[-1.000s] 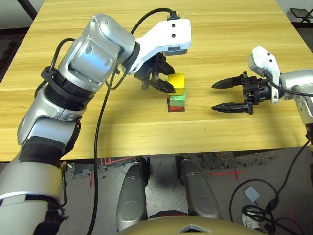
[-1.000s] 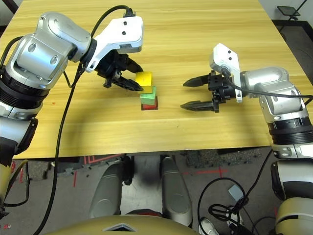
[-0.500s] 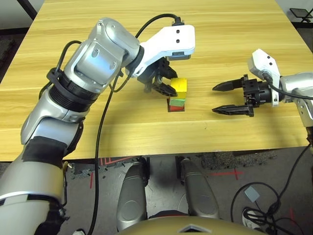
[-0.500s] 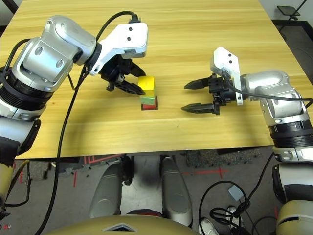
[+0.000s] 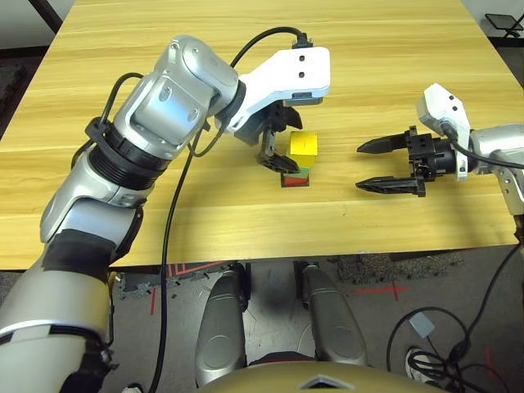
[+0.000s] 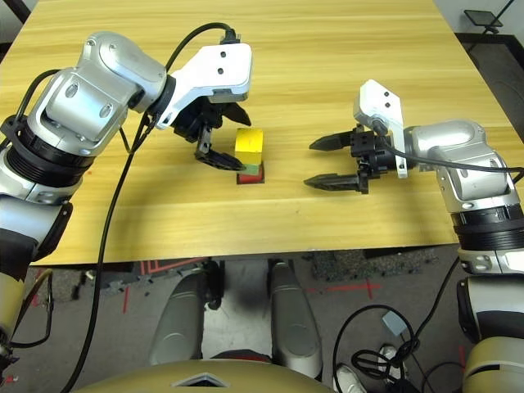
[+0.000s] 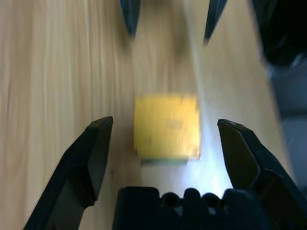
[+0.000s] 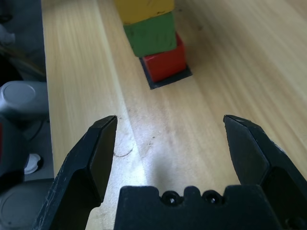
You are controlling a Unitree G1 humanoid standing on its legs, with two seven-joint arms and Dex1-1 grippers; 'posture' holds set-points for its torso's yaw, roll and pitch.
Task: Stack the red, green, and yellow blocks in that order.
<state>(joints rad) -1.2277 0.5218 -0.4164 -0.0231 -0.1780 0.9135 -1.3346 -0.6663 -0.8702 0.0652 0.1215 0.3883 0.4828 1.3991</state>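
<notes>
The three blocks stand in one stack on a flat black patch in the middle of the table. The red block is at the bottom, the green block rests on it, and the yellow block sits on top. My left gripper hangs open over the stack. Its fingers stand on either side of the yellow block with a gap to it. To the right of the stack my right gripper is open, pointing at it from a short distance with nothing between its fingers.
The wooden table is bare around the stack. Its front edge lies well nearer to me than both grippers. A black cable hangs from my left arm across the table's front.
My left gripper has opened and let go of the yellow block, which now sits level on the green one. The right arm has stayed put.
</notes>
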